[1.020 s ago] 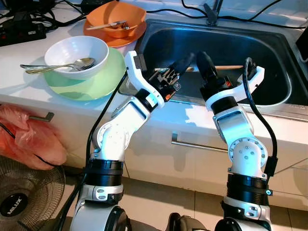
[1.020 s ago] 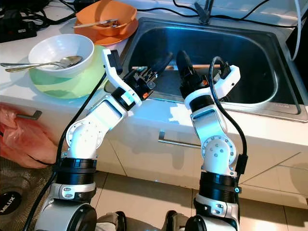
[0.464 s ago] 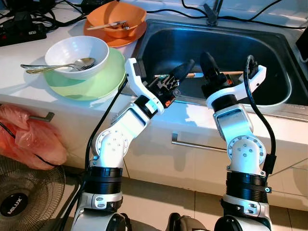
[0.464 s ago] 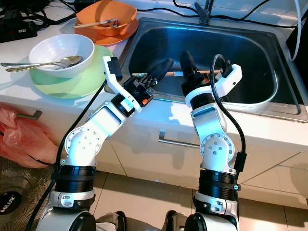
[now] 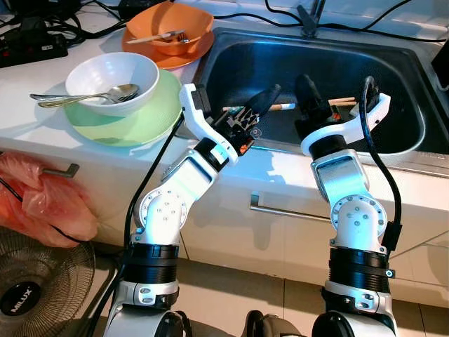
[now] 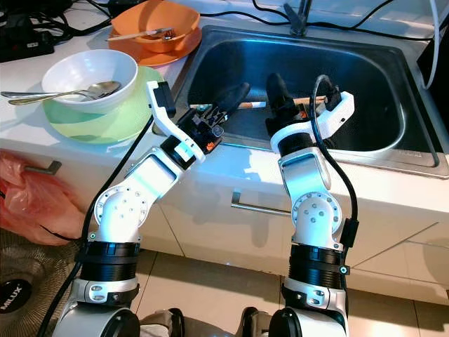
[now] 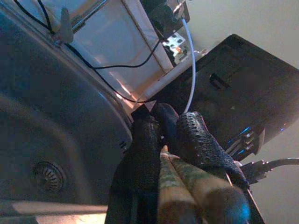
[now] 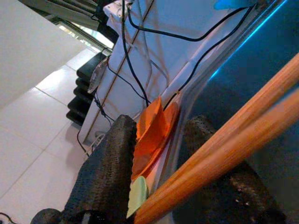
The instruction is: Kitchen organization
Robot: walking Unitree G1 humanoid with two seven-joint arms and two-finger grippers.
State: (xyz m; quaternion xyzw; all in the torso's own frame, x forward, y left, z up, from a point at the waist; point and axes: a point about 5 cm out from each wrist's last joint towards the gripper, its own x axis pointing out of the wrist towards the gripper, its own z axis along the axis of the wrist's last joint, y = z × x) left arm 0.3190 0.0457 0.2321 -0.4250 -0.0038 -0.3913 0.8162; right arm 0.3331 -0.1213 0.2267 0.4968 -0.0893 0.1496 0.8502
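A pair of wooden chopsticks (image 5: 282,107) lies level over the steel sink (image 5: 393,63). My left gripper (image 5: 263,102) is shut on their patterned ends (image 7: 177,191) just past the sink's near rim. My right gripper (image 5: 309,88) reaches into the sink beside it and is open. In the right wrist view the two sticks (image 8: 233,135) run across the gap between its black fingers (image 8: 107,177), and I cannot tell whether they touch. A white bowl (image 5: 111,74) holding spoons (image 5: 84,97) stands on a green plate (image 5: 140,119) on the counter to the left.
An orange bowl with a fork (image 5: 168,24) sits on an orange plate at the back of the counter. The faucet (image 5: 309,17) stands behind the sink, with cables along the back. Below are a drawer handle (image 5: 287,209), a pink bag (image 5: 35,200) and a fan (image 5: 35,288).
My right gripper has pushed a little further over the sink and now straddles the chopsticks. The left gripper has shifted slightly, still holding them, and more of the sticks shows between the two grippers.
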